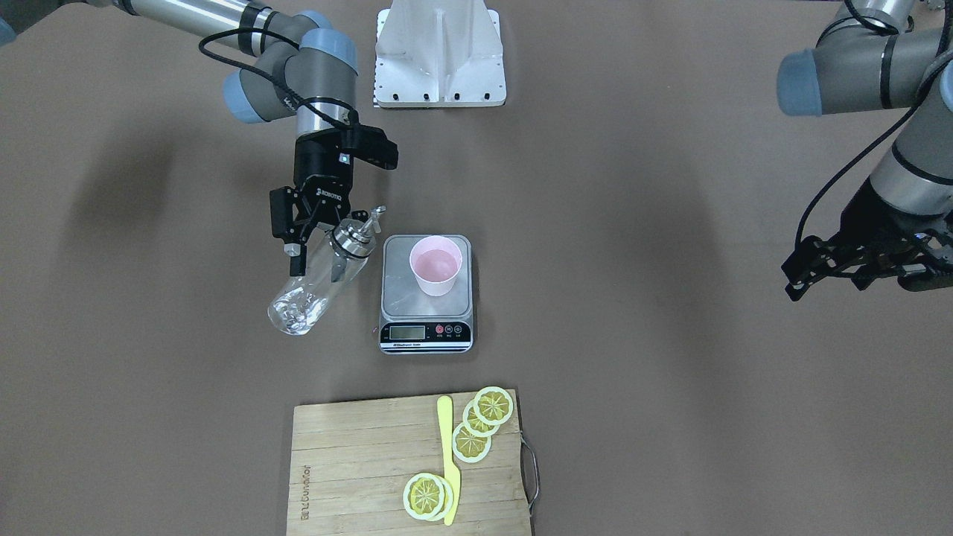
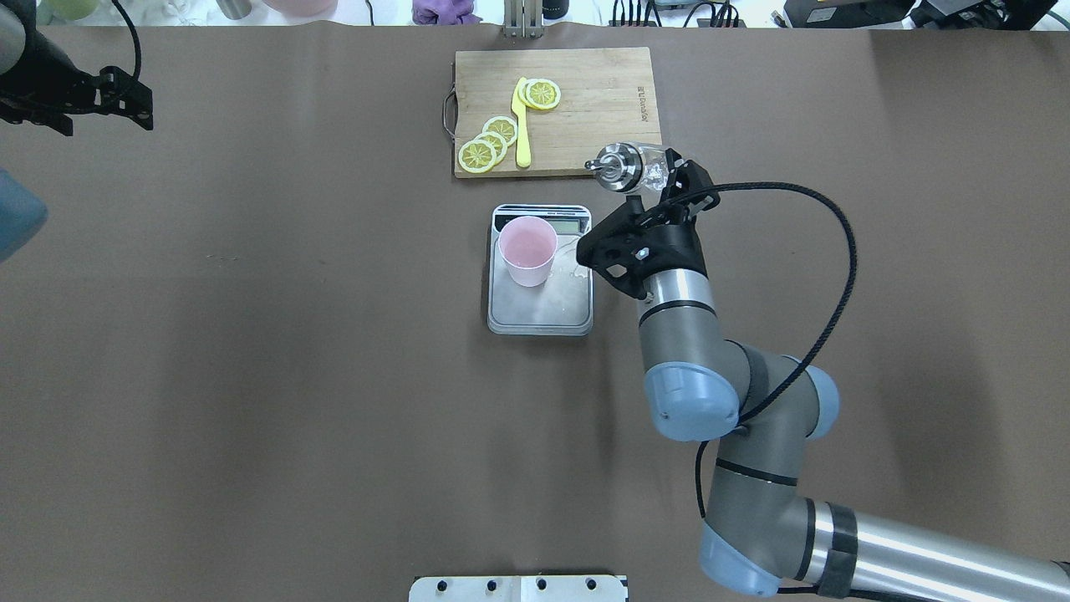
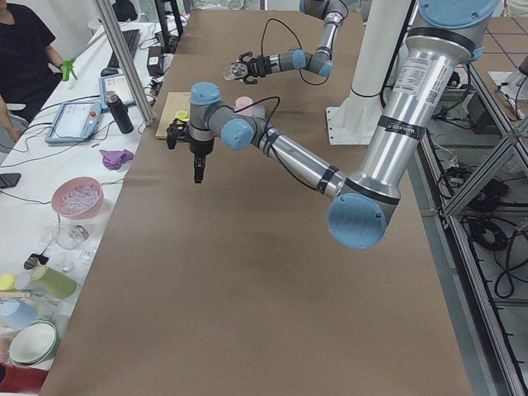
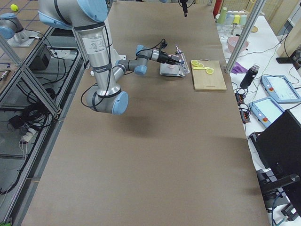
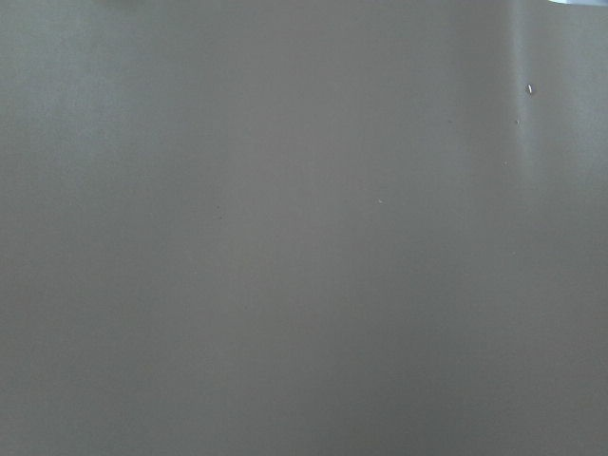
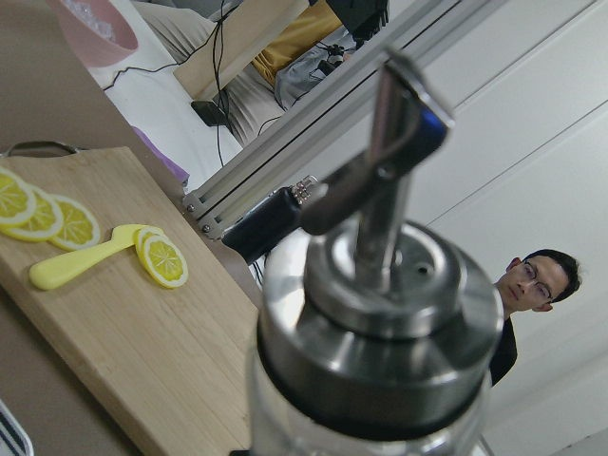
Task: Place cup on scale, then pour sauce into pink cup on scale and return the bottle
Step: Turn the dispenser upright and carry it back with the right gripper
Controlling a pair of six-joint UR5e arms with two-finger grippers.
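Observation:
The pale pink cup (image 1: 435, 264) stands upright on the silver platform of the scale (image 1: 426, 305), its display strip facing away from the robot; both also show in the overhead view, the cup (image 2: 527, 249) on the scale (image 2: 541, 313). My right gripper (image 1: 313, 249) is shut on the clear glass bottle (image 1: 313, 290), held tilted in the air beside the scale with its silver pourer cap (image 1: 355, 237) near the scale's corner. The cap (image 6: 380, 323) stands large in the right wrist view. My left gripper (image 1: 826, 272) hangs open and empty far off to the side.
A wooden cutting board (image 1: 357, 476) with lemon slices (image 1: 476, 428) and a yellow knife (image 1: 447, 458) lies beyond the scale. The white robot base plate (image 1: 439, 52) sits at the near edge. An operator (image 6: 532, 280) shows behind the table. The left wrist view shows only brown tabletop (image 5: 304, 228).

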